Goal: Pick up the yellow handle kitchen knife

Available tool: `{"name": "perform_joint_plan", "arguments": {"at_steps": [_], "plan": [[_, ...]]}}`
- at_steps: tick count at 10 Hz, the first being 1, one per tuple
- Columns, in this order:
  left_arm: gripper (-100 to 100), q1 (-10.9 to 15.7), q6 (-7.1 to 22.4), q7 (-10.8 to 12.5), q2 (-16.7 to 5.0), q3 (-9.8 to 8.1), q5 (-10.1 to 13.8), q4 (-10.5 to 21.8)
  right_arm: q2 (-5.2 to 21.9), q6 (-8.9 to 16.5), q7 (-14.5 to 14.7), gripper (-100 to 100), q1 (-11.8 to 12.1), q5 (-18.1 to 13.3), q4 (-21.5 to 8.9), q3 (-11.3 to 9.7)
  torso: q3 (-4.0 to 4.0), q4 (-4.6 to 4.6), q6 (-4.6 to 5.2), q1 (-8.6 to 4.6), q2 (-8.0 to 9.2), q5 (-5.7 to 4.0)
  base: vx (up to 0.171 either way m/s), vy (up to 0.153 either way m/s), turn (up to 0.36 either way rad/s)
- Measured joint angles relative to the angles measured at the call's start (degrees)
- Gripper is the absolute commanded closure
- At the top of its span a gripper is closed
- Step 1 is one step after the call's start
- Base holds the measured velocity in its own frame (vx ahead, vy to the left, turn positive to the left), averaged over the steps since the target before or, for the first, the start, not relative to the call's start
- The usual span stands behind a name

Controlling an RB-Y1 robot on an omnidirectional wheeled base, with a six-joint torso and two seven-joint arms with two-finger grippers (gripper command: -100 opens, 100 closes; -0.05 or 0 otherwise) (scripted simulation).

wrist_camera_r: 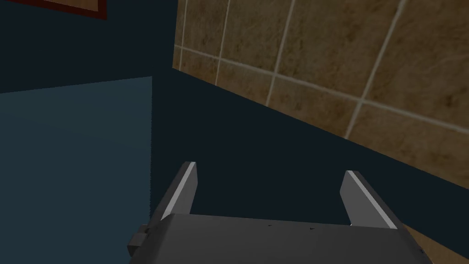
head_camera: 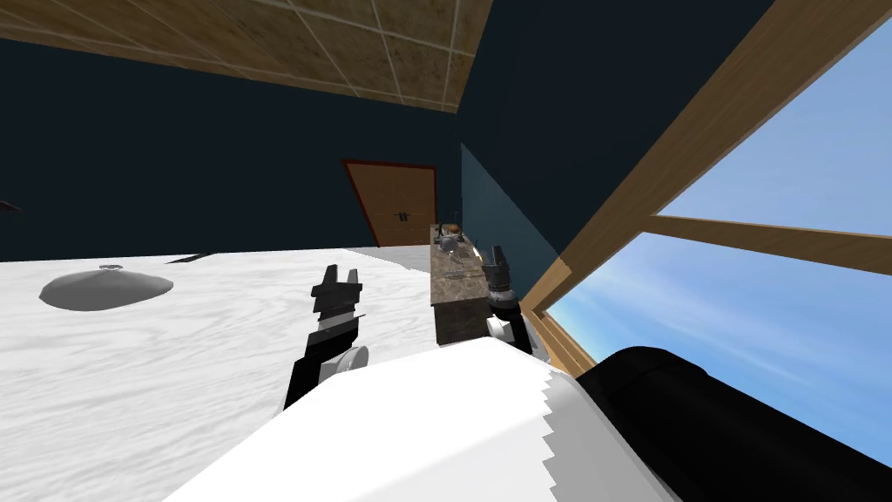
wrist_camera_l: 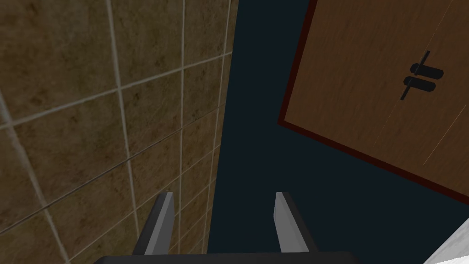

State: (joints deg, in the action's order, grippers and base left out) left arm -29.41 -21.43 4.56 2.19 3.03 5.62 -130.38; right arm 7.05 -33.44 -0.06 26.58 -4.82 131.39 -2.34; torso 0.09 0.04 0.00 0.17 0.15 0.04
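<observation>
Our left gripper (wrist_camera_l: 224,201) and right gripper (wrist_camera_r: 270,172) stood wide, empty; the knife, likely light and stiff, wanted its handle taken.

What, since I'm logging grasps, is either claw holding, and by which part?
Nothing: the left claw and the right claw both stand open and empty.

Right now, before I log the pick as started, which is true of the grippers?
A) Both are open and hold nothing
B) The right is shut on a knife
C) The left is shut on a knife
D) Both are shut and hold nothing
A: in the wrist views the left gripper and the right gripper each stand wide open, with only wall and tiled ceiling showing through the gap.
</observation>
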Motion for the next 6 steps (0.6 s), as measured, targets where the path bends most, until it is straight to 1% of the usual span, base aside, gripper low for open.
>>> {"name": "perform_joint_plan", "arguments": {"at_steps": [2,4,5,6], "plan": [[0,0.0,0.0,0.0,0.0,0.0,0.0,0.0,3.4,0.4,0.2,-100,-1.2,-1.1,-1.5,0.1,0.0,0.0,-0.02,0.06,0.0,0.01,-0.043,0.065,0.104],[0,0.0,0.0,0.0,0.0,0.0,0.0,0.0,6.5,0.6,0.4,-100,-1.8,-2.0,-2.7,-0.1,-0.03,-0.01,-0.02,0.03,-0.05,0.01,-0.02,0.048,0.094],[0,0.0,0.0,0.0,0.0,0.0,0.0,0.0,7.6,0.6,0.6,-100,-1.9,-2.4,-3.1,-0.2,-0.04,-0.02,0.01,-0.03,-0.08,-0.01,-0.021,0.052,0.129],[0,0.0,0.0,0.0,0.0,0.0,0.0,0.0,9.5,0.2,0.6,-100,-2.2,-2.8,-4.4,0.1,-0.05,-0.02,-0.02,-0.01,-0.08,-0.01,-0.014,0.039,0.067]]}}
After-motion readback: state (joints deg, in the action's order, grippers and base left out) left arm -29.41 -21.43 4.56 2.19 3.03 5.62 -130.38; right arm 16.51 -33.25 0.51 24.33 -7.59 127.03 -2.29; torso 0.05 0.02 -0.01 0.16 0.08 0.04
